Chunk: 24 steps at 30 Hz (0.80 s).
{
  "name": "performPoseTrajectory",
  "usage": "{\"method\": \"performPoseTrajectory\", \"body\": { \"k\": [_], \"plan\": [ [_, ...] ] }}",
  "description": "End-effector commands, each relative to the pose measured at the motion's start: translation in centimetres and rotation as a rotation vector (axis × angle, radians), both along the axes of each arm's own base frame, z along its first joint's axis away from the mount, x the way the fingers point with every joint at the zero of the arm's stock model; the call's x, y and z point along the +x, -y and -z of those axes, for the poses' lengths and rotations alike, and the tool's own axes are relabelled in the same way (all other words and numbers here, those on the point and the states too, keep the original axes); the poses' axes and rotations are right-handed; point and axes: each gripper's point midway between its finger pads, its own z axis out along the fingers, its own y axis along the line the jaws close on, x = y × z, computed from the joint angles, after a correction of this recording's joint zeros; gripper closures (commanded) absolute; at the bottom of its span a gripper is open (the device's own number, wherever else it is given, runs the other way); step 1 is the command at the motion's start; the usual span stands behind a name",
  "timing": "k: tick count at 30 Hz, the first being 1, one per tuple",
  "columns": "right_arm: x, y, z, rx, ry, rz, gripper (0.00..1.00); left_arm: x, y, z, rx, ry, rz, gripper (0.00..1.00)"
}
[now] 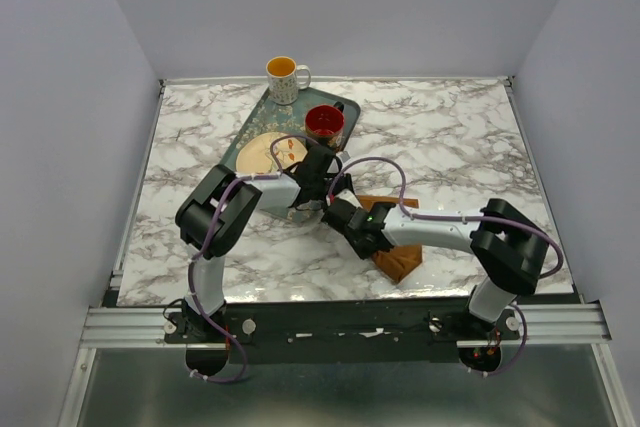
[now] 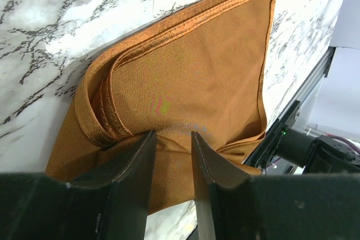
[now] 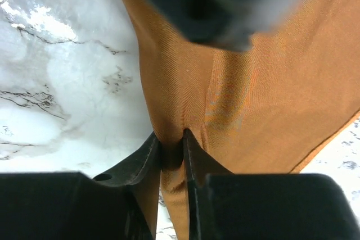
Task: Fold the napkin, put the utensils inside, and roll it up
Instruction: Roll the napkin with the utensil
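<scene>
The rust-brown napkin [image 2: 191, 71] lies folded on the marble table, with a doubled hem at its left side. In the top view only parts of the napkin [image 1: 400, 262] show beside the right arm. My left gripper [image 2: 171, 139] is open over the cloth's back left part. My right gripper [image 3: 171, 141] is pinched on a narrow ridge of the napkin [image 3: 270, 82]. Both grippers meet over the cloth at the table's middle, the left gripper [image 1: 322, 187] just behind the right gripper [image 1: 336, 209]. The utensils are out of view.
A dark green tray [image 1: 248, 127] at the back left carries a cream plate [image 1: 262, 154] and a red cup [image 1: 323, 122]. A white mug [image 1: 285, 77] stands on the tray's back end. The table's front edge and metal rail [image 1: 340, 322] lie close in front of the napkin.
</scene>
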Motion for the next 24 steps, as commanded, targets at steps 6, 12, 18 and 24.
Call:
{"method": "performPoseTrajectory", "body": {
  "k": [6,12,18,24],
  "plan": [
    [-1.1,-0.3,1.7,0.202,-0.117,0.078,0.92,2.5,-3.3,-1.0,0.077,0.017,-0.048,0.53],
    [-1.2,-1.2,1.3,0.357,-0.184,0.091,0.99,5.3,-4.3,-5.6,0.051,0.103,-0.064,0.46],
    [-1.6,-2.7,0.2,0.616,-0.299,0.090,0.99,5.4,-4.7,-9.5,0.025,0.176,-0.068,0.44],
    [-1.8,-2.6,0.7,0.846,-0.391,0.109,0.99,2.5,-5.7,-8.8,0.058,0.170,-0.058,0.42]
  ]
}}
